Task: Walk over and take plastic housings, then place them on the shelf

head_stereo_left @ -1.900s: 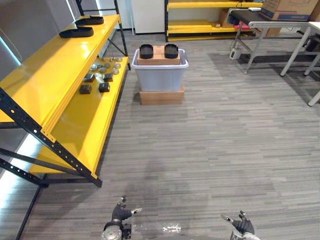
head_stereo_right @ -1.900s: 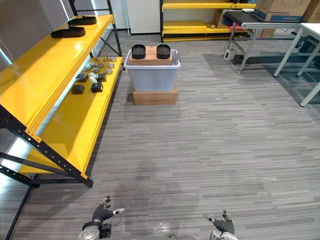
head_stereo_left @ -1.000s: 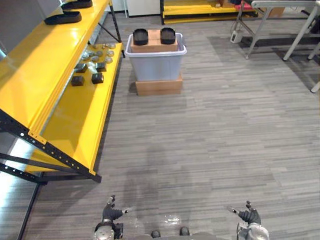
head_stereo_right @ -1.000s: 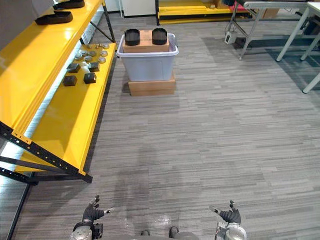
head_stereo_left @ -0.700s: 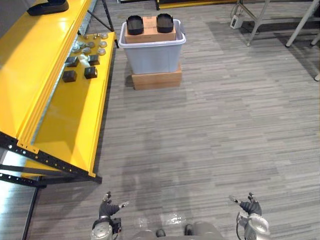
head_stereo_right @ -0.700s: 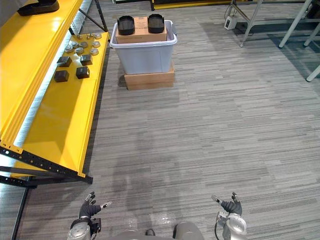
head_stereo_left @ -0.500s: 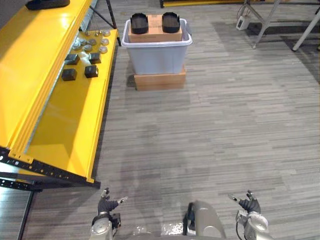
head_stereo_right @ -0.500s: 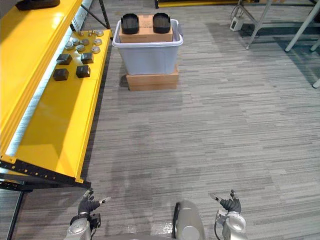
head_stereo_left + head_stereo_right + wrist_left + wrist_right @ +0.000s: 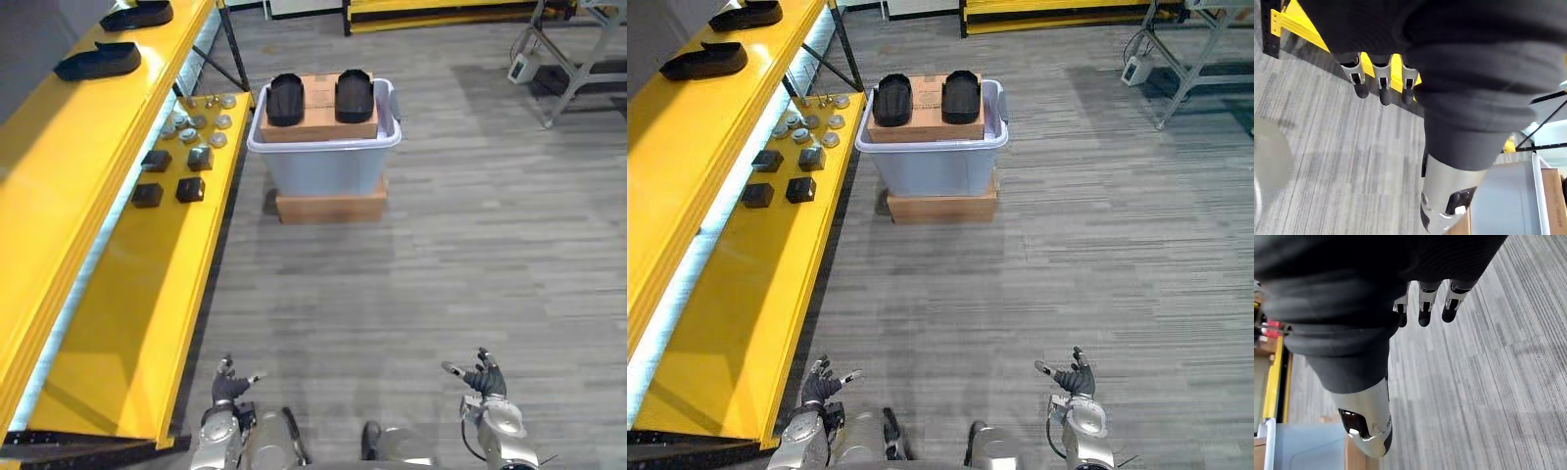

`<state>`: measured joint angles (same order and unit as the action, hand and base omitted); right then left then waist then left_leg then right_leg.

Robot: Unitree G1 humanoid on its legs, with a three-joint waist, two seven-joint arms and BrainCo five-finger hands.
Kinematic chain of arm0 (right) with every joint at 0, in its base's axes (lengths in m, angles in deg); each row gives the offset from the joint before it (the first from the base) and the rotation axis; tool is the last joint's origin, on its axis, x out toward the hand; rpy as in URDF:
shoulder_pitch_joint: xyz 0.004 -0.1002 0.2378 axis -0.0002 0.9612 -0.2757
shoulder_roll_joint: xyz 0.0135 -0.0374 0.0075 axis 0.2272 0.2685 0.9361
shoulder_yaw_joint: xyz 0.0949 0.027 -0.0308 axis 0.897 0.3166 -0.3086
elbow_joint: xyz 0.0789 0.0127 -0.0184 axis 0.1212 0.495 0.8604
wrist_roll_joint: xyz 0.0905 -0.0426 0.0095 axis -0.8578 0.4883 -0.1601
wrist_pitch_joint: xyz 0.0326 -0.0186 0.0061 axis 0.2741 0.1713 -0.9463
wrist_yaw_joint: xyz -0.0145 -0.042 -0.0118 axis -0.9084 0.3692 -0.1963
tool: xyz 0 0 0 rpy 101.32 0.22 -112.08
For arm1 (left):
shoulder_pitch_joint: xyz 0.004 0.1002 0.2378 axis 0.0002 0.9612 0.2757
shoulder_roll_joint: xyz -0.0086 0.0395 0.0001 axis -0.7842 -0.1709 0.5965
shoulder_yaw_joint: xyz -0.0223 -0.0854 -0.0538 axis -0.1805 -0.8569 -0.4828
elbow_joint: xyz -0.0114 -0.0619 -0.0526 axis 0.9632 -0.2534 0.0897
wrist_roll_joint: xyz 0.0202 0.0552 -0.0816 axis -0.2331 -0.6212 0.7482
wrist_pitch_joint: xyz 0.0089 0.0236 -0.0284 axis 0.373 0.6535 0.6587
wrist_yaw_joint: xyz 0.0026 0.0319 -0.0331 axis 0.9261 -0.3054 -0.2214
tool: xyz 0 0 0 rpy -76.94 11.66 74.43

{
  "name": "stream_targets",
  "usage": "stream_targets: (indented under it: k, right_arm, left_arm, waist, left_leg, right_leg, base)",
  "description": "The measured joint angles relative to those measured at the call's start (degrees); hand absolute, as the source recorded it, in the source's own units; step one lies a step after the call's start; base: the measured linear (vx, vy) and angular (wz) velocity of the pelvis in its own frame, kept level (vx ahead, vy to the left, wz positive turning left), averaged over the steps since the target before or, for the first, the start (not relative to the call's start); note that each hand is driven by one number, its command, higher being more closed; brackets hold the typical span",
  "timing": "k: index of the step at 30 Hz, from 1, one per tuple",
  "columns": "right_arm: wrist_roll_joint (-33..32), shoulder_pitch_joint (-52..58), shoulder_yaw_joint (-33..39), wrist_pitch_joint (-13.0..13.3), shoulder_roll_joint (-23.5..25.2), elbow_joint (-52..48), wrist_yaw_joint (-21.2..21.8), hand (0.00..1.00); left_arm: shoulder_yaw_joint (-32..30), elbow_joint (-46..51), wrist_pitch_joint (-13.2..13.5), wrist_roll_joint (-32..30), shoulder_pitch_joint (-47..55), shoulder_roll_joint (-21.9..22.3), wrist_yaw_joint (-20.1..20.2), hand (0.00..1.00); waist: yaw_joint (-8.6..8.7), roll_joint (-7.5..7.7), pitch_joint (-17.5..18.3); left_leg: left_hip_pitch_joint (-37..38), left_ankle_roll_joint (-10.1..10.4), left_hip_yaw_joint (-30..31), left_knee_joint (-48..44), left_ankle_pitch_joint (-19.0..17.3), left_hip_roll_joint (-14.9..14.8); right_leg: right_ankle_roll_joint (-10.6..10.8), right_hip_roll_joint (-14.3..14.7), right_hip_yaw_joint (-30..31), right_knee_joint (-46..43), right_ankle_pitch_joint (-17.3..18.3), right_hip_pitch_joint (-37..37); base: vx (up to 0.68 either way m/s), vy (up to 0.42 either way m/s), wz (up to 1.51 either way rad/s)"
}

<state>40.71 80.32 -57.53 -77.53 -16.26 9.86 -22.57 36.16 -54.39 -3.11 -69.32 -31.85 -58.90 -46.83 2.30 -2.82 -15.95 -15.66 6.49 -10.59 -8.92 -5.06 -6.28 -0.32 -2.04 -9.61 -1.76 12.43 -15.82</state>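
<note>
Floor (image 9: 1087,255) lies open from shelf (image 9: 764,294) edge to bin (image 9: 931,166); left robot hand (image 9: 820,387) and right robot hand (image 9: 1078,380) spread.

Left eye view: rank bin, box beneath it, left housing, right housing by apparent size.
1. Bin, largest.
2. Box, partly hidden beneath it.
3. Left housing and right housing look alike; not ranked apart.

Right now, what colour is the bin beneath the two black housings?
Pale grey-blue bin; clearest in the left eye view.
</note>
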Motion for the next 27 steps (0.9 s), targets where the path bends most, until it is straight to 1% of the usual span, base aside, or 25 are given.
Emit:
stream_targets:
  k: [1, 2, 3, 4, 5, 6, 7, 8, 9, 10, 11, 12, 13, 15, 16, 17, 18, 19, 20, 21, 22, 23, 25, 26, 27]
  right_arm:
    - [0.0, 0.5, -0.1, -0.2, 0.0, 0.5, 0.0, 0.00]
    - [0.0, 0.6, -0.3, -0.3, 0.3, 1.0, 0.0, 0.00]
    - [0.0, 1.2, -0.5, -0.3, 0.6, 1.7, 0.1, 0.00]
    - [0.0, 1.6, -0.5, -0.3, 0.9, 1.8, 0.1, 0.00]
    - [0.1, 2.0, -0.5, -0.4, 1.0, 2.2, 0.1, 0.00]
    - [0.1, 2.0, -0.3, -0.4, 1.0, 2.3, 0.1, 0.00]
    - [0.1, 2.3, 0.1, -0.4, 1.1, 3.4, 0.1, 0.00]
    - [0.1, 2.4, 0.0, -0.8, 1.3, 4.0, 0.1, 0.00]
    - [0.1, 2.4, 0.0, -0.8, 1.5, 4.0, 0.1, 0.00]
    - [0.2, 2.2, -0.2, -0.9, 1.9, 4.0, 0.2, 0.00]
    - [0.2, 2.1, -0.5, -1.0, 2.0, 4.1, 0.3, 0.00]
    - [0.2, 2.1, -0.9, -0.9, 2.1, 4.1, 0.3, 0.00]
    - [0.3, 2.0, -2.0, -0.9, 1.6, 4.0, 0.3, 0.00]
    - [0.3, 1.4, -2.6, -0.8, 1.6, 3.9, 0.4, 0.00]
    - [0.3, 1.2, -2.7, -0.8, 1.6, 3.8, 0.4, 0.00]
    - [0.3, 1.1, -2.7, -0.8, 1.6, 3.7, 0.4, 0.00]
    - [0.3, 1.4, -2.6, -0.8, 1.6, 3.8, 0.4, 0.00]
    - [0.5, 2.3, -2.6, -0.9, 1.5, 4.0, 0.3, 0.00]
    - [0.7, 2.5, -2.6, -0.9, 1.0, 4.3, 0.3, 0.00]
    - [0.8, 1.5, -2.6, -0.9, 1.0, 4.1, 0.3, 0.00]
    - [0.8, 1.4, -2.5, -0.9, 1.1, 3.7, 0.4, 0.00]
    - [0.8, 1.7, -2.5, -1.0, 1.1, 3.7, 0.4, 0.00]
    - [0.8, 3.8, -2.8, -1.2, 1.8, 2.4, 0.5, 0.00]
    - [0.7, 5.3, -3.4, -1.1, 2.3, 0.3, 0.4, 0.00]
    - [0.7, 5.8, -4.3, -1.1, 2.5, -0.6, 0.4, 0.00]
  left_arm:
    - [0.0, -0.5, -0.2, 0.0, 0.2, -0.2, -0.1, 0.00]
    - [0.0, -0.7, -0.2, 0.0, 0.4, -0.4, -0.1, 0.00]
    - [0.1, -0.7, -0.2, 0.0, 0.7, -0.6, -0.1, 0.00]
    - [0.5, -0.7, -0.2, 0.0, 0.6, -0.6, 0.0, 0.00]
    - [0.6, -0.7, -0.2, 0.0, 0.3, -0.6, 0.1, 0.00]
    - [0.6, -0.8, -0.3, 0.0, 0.2, -0.6, 0.0, 0.00]
    - [0.5, -1.0, -0.3, 0.1, 0.5, -0.9, 0.0, 0.00]
    - [0.5, -1.2, -0.3, 0.1, 1.0, -1.2, 0.0, 0.00]
    - [0.5, -1.4, -0.4, 0.1, 1.0, -1.4, 0.0, 0.00]
    - [0.5, -1.4, -0.7, 0.1, 1.0, -1.8, -0.1, 0.00]
    - [0.7, -1.5, -0.7, 0.1, 1.0, -1.8, -0.1, 0.00]
    - [0.9, -1.6, -0.8, 0.1, 1.1, -2.0, -0.2, 0.00]
    - [0.9, -1.8, -0.7, 0.2, 1.0, -1.9, -0.1, 0.00]
    - [0.9, -1.9, -0.6, 0.5, 0.7, -1.9, -0.1, 0.00]
    - [0.9, -1.9, -0.4, 0.5, 0.6, -1.9, -0.1, 0.00]
    - [0.9, -2.0, -0.3, 0.5, 0.6, -1.9, -0.1, 0.00]
    - [0.9, -2.6, -0.2, 0.5, 0.2, -2.2, -0.1, 0.00]
    - [0.9, -3.9, -0.3, 0.4, 0.2, -2.2, -0.2, 0.00]
    - [0.9, -4.8, -0.3, 0.4, -0.2, -1.6, -0.2, 0.00]
    - [0.8, -5.6, -0.3, 0.4, 0.1, -1.2, -0.1, 0.00]
    - [0.8, -6.0, -0.5, 0.3, 0.3, -0.9, 0.0, 0.00]
    - [0.7, -6.0, -0.5, 0.3, 0.2, -0.6, 0.0, 0.00]
    - [-0.7, -5.2, -0.2, 0.1, 0.2, 0.7, 0.1, 0.00]
    - [-1.5, -4.9, -0.2, 0.1, 0.5, 1.8, 0.1, 0.00]
    - [-1.7, -4.3, -0.3, 0.1, 1.3, 2.3, 0.2, 0.00]
  waist:
    - [-0.05, -0.61, 0.2]
    - [-0.05, -0.17, 0.6]
    - [0.05, 1.11, 1.3]
    - [0.09, 1.97, 2.0]
    - [0.06, 2.62, 2.6]
    - [0.03, 2.98, 2.6]
    - [0.04, 3.77, 2.9]
    - [0.07, 4.50, 3.1]
    - [0.25, 4.64, 3.0]
    - [0.23, 4.49, 2.9]
    - [0.22, 4.38, 2.9]
    - [0.45, 3.61, 3.1]
    - [0.74, 2.45, 2.9]
    - [1.46, 1.37, 2.8]
    - [2.04, 0.94, 2.8]
    - [2.42, 0.94, 2.8]
    - [3.07, 1.55, 2.8]
    - [3.15, 1.98, 3.0]
    - [2.95, 1.30, 2.9]
    - [2.37, 0.90, 3.1]
    - [2.57, 0.88, 3.0]
    - [2.95, 0.74, 3.1]
    - [3.27, 0.58, 2.9]
    - [3.13, 0.67, 2.5]
    - [2.67, 0.12, 2.4]
  left_leg:
    - [-0.9, -0.8, 2.2, -1.9, 5.5, 0.4]
    - [-0.6, -1.5, 2.8, -2.6, 7.5, 1.2]
    - [-0.6, -2.6, 3.0, -3.4, 8.5, 2.4]
    - [-0.9, -3.0, 3.1, -4.4, 8.3, 3.6]
    - [-2.1, -5.9, 2.6, -8.3, 5.4, 4.8]
    - [-2.0, -6.3, 2.4, -9.7, 3.8, 5.4]
    - [-0.3, -6.9, 1.3, -11.0, 1.0, 6.6]
    - [2.5, -7.6, 0.8, -10.9, -1.5, 7.9]
    - [4.2, -7.9, 0.6, -10.8, -2.6, 8.4]
    - [8.2, -8.4, 0.8, -10.1, -4.5, 8.9]
    - [10.7, -8.5, 0.8, -8.8, -5.0, 9.0]
    - [15.8, -8.5, 1.2, -5.5, -5.2, 8.7]
    - [19.8, -8.4, 1.3, -2.9, -5.1, 7.5]
    - [22.9, -8.4, 1.5, -1.4, -5.1, 5.8]
    - [24.1, -7.8, 1.7, -1.0, -5.5, 4.7]
    - [24.6, -7.0, 1.8, -0.9, -6.0, 4.2]
    - [26.0, -4.4, 1.8, -0.9, -7.6, 3.7]
    - [27.6, -2.7, 2.6, -0.7, -8.8, 3.4]
    - [28.4, -2.3, 2.8, -0.7, -9.1, 2.9]
    - [28.4, -1.5, 2.4, -1.6, -8.6, 1.8]
    - [28.4, -0.2, 3.1, -3.1, -7.8, 1.5]
    - [28.4, -0.2, 3.5, -4.9, -7.8, 1.2]
    - [23.4, 1.3, 5.0, -21.4, -5.7, -1.2]
    - [17.8, 1.6, 5.7, -34.5, -2.7, -4.2]
    - [14.7, 1.1, 5.0, -42.0, -3.4, -6.3]
  right_leg:
    - [1.3, 0.0, 1.1, 0.1, 2.2, -2.2]
    - [1.7, -0.4, 1.6, -0.3, 2.8, -2.9]
    - [2.2, -2.2, 2.1, -1.4, 3.3, -2.8]
    - [2.2, -3.7, 2.5, -3.4, 3.4, -2.0]
    - [2.3, -5.6, 4.4, -9.4, 3.4, 0.5]
    - [2.3, -6.3, 5.3, -12.8, 3.4, 1.6]
    - [3.3, -7.6, 7.0, -23.2, 2.9, 5.2]
    - [8.1, -9.4, 9.0, -36.7, -1.2, 9.9]
    - [9.2, -10.1, 9.8, -43.6, -2.1, 12.6]
    - [8.2, -10.9, 9.5, -54.1, -0.7, 17.3]
    - [7.0, -11.1, 8.6, -56.6, 0.5, 19.0]
    - [4.8, -10.9, 5.5, -56.7, 3.3, 21.8]
    - [2.9, -9.9, 1.6, -51.7, 5.7, 24.2]
    - [2.8, -7.9, -1.4, -41.1, 6.7, 28.4]
    - [3.5, -6.5, -1.1, -31.0, 4.4, 30.4]
    - [3.5, -6.1, -0.6, -25.8, 2.2, 31.3]
    - [3.5, -5.5, 1.1, -17.7, -5.1, 32.1]
    - [2.9, -4.5, 3.0, -15.4, -15.4, 31.1]
    - [0.7, -3.6, 3.5, -16.2, -15.6, 31.1]
    - [0.0, -2.8, 4.2, -19.5, -12.6, 32.5]
    - [-0.6, -3.0, 4.0, -23.8, -8.9, 33.2]
    - [-0.8, -3.1, 3.5, -25.1, -7.3, 32.7]
    - [-1.4, -2.7, 1.1, -25.5, -3.3, 27.8]
    - [-1.9, -1.5, -0.2, -23.5, -2.1, 24.0]
    - [-2.8, -0.4, -0.4, -21.6, -1.6, 21.3]
  base:
    - [0.48, 0.241, -0.41]
    - [0.50, 0.233, -0.26]
    - [0.42, 0.164, -0.10]
    - [0.63, 0.238, -0.03]
    - [0.54, 0.214, 0.01]
    - [0.65, 0.261, 0.04]
    - [0.53, 0.216, 0.02]
    - [0.52, 0.196, 0.00]
    - [0.50, 0.156, -0.02]
    - [0.40, 0.096, -0.05]
    - [0.60, 0.115, -0.06]
    - [0.59, 0.064, 0.00]
    - [0.57, 0.032, 0.05]
    - [0.43, -0.063, 0.22]
    - [0.34, -0.076, 0.41]
    - [0.44, -0.142, 0.55]
    - [0.47, -0.184, 0.52]
    - [0.58, -0.242, 0.35]
    - [0.48, -0.232, -0.15]
    - [0.43, -0.250, -0.31]
    - [0.38, -0.244, -0.15]
    - [0.37, -0.255, 0.31]
    - [0.39, -0.264, 0.48]
    - [0.32, -0.229, 0.28]
    - [0.30, -0.184, 0.04]
